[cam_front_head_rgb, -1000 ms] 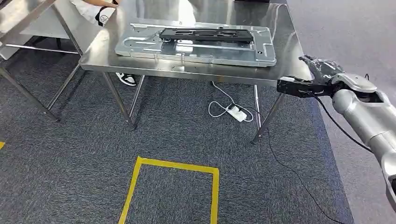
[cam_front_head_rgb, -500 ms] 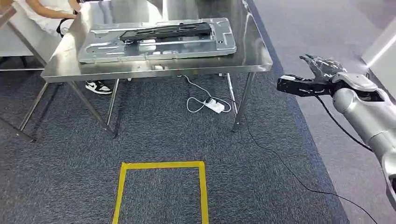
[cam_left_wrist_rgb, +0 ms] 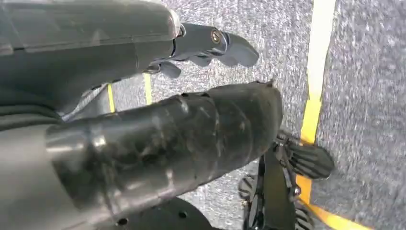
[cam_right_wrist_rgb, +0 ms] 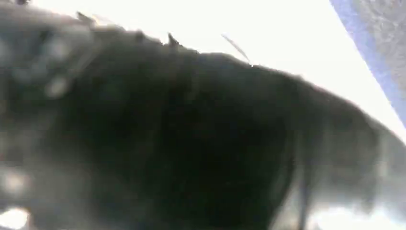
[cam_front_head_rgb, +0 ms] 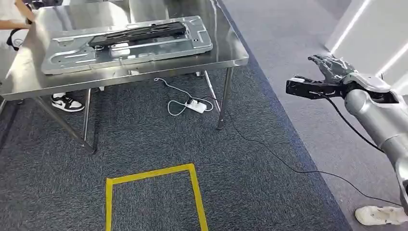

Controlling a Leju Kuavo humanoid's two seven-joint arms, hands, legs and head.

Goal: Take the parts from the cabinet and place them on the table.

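Observation:
A large silver metal plate point(cam_front_head_rgb: 62, 57) lies on the steel table point(cam_front_head_rgb: 231, 50) at the upper left of the head view, and a long black part point(cam_front_head_rgb: 137, 32) rests on top of it. My right hand point(cam_front_head_rgb: 321, 77) is raised at the right, well away from the table, with its fingers apart and nothing in it. In the right wrist view it is a dark blur point(cam_right_wrist_rgb: 182, 134). My left hand point(cam_left_wrist_rgb: 158, 129) hangs over the carpet, thumb and fingers spread, holding nothing.
A person point(cam_front_head_rgb: 14, 9) stands behind the table's far left corner, one shoe point(cam_front_head_rgb: 67, 102) under it. A white power strip point(cam_front_head_rgb: 196, 105) and cables lie on the carpet. A yellow tape square point(cam_front_head_rgb: 151, 174) marks the floor. A white shoe point(cam_front_head_rgb: 380, 215) sits bottom right, white panels point(cam_front_head_rgb: 375, 33) upper right.
The whole picture has shifted: the camera has turned right, so the table sits further left. My right hand keeps the same pose, fingers still apart.

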